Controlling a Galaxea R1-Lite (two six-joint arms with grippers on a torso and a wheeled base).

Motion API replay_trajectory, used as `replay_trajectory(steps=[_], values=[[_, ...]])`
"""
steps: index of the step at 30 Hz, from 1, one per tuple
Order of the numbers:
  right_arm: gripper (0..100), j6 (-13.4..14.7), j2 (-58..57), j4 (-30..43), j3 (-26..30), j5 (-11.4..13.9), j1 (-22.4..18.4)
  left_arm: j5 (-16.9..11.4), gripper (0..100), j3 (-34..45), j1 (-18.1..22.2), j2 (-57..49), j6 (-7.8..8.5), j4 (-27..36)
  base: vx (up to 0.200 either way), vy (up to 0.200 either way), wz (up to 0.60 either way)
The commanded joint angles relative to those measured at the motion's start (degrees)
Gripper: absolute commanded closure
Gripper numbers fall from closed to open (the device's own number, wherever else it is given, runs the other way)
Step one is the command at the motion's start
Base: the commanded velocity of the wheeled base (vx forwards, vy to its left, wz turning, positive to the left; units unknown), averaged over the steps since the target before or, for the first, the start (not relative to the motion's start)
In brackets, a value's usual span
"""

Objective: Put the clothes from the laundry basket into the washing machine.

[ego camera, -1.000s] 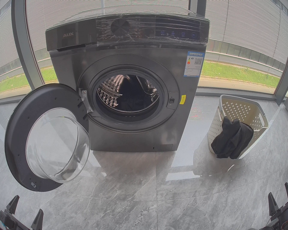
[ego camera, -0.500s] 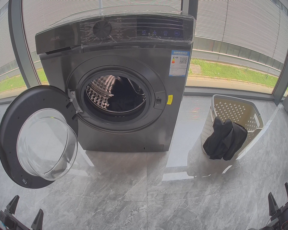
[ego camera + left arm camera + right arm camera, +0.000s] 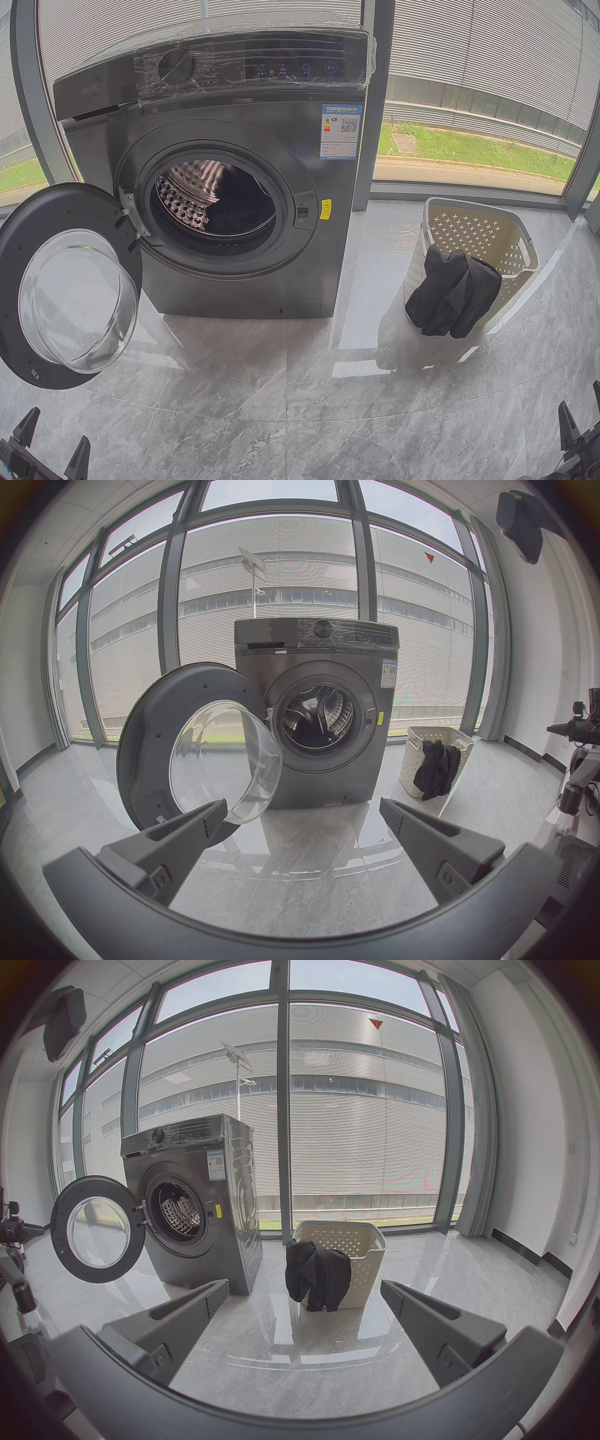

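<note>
Clothes (image 3: 453, 300) of black fabric drape over the rim of the cream perforated laundry basket (image 3: 481, 234) near the open grey washing machine (image 3: 300, 275). Our left gripper (image 3: 301, 805) and right gripper (image 3: 303, 1285) are released, empty.

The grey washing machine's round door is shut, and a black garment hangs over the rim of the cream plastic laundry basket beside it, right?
Not quite: the head view shows the round glass-windowed door of the grey washing machine swung open, not shut. The black garment does hang over the rim of the cream perforated plastic laundry basket beside it.
</note>
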Motion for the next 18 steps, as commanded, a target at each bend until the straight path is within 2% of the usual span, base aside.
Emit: replay_trajectory(steps=[1,8,18], values=[[0,0.0,-0.8,0.0,1.0,0.0,0.0,-0.1,0,1.0,0.0,-0.9,0.04,0.0,0.000,-0.200,0.00],[0,0.0,-0.8,0.0,1.0,0.0,0.0,0.0,0,1.0,0.0,-0.9,-0.04,0.0,0.000,-0.200,0.00],[0,0.0,-0.8,0.0,1.0,0.0,0.0,0.0,0,1.0,0.0,-0.9,-0.04,0.0,0.000,0.000,0.00]])
